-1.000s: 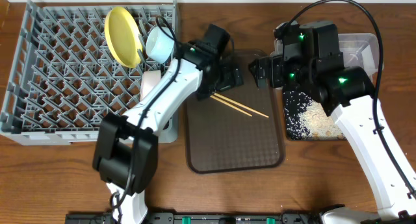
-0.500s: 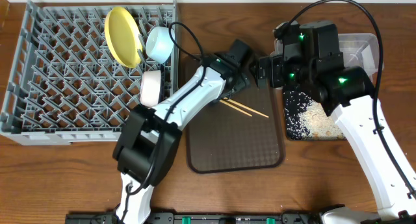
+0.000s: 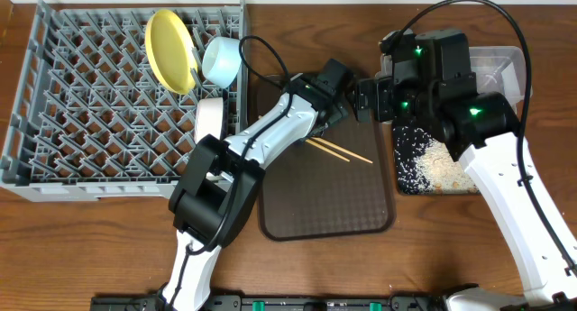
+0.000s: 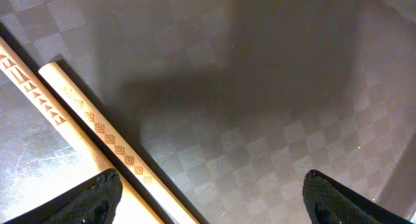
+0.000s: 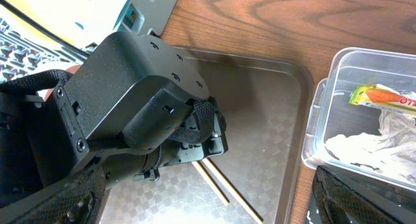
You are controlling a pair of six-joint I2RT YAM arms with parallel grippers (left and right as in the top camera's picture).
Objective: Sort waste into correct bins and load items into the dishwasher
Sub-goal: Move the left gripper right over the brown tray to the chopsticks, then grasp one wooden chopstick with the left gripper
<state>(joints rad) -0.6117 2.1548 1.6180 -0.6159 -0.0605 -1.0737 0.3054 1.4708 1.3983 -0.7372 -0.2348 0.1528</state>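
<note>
Chopsticks [image 3: 340,150] lie on the brown tray [image 3: 325,203] with the left claw [image 4: 214,198] wide open just above them and the right claw [image 5: 221,195] open nearby; loading them looks next, needing a drop and a pinch.

R hand [image 5: 214,201] blocks L hand's [image 4: 208,201] right

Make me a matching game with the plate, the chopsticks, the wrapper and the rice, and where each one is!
Things:
1. yellow plate
2. chopsticks
3. snack wrapper
4. rice scraps

Places:
A. inside the clear tub
B. lying on the brown tray
C. in the black tray
D. standing up in the grey rack

Pairs: 1-D, 2-B, 3-A, 4-C
</note>
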